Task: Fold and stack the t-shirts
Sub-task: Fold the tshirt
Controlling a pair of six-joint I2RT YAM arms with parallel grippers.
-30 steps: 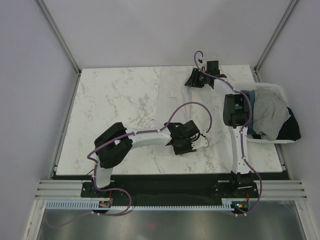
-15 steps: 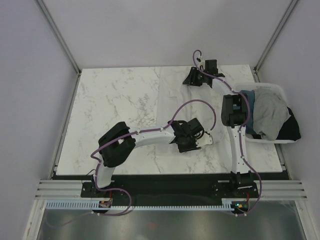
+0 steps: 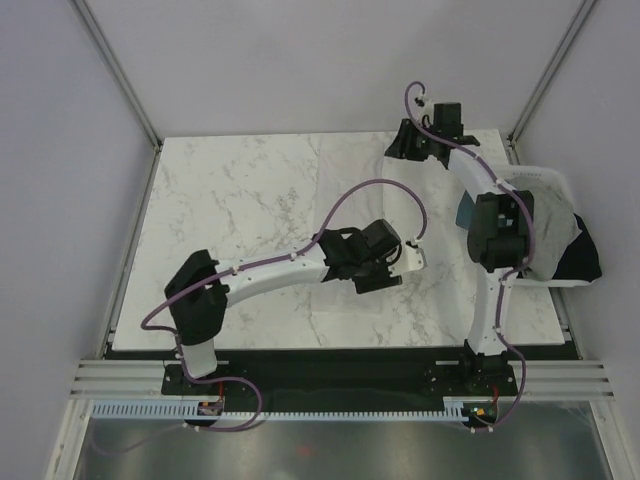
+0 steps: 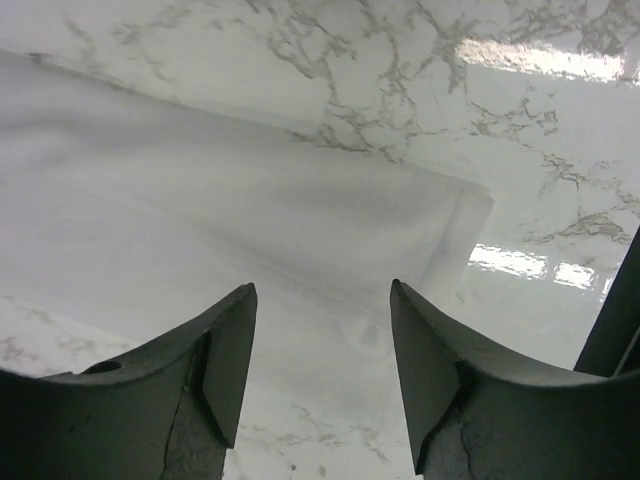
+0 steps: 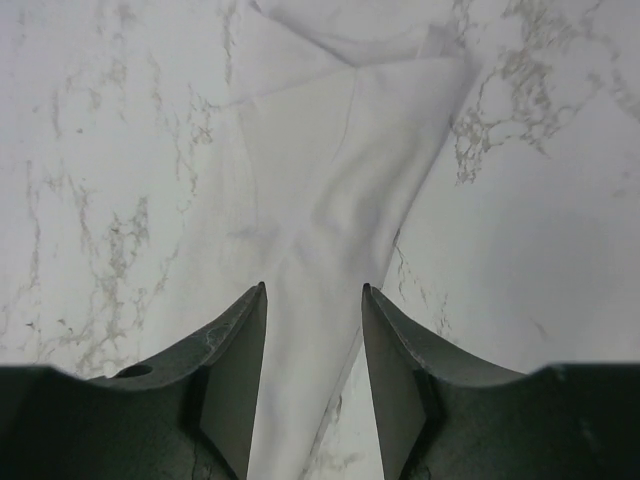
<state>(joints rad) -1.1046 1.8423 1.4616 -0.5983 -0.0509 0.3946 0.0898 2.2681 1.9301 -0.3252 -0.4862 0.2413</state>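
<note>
A plain white t-shirt (image 4: pixel 250 200) lies spread flat on the marble, and one of its corners (image 4: pixel 470 200) shows ahead of my left gripper (image 4: pixel 322 300). That gripper is open and hovers low over the cloth with nothing between its fingers. In the top view it sits mid-table, right of centre (image 3: pixel 410 258). My right gripper (image 5: pixel 314 300) is open at the far edge of the table (image 3: pixel 400 152). A creased strip of the white t-shirt (image 5: pixel 330 180) runs under and between its fingers. A light grey t-shirt (image 3: pixel 555 235) and a black one (image 3: pixel 585 262) are piled at the right.
A white plastic bin (image 3: pixel 545 172) stands at the right edge of the marble table (image 3: pixel 230 220) and holds the piled shirts, with the right arm's elbow (image 3: pixel 495 230) beside it. Purple cables loop over both arms. Grey walls close in the far side.
My left arm has stretched out, lifting its gripper up and slightly farther, and its jaws have opened wider. My right gripper has moved toward the far right corner.
</note>
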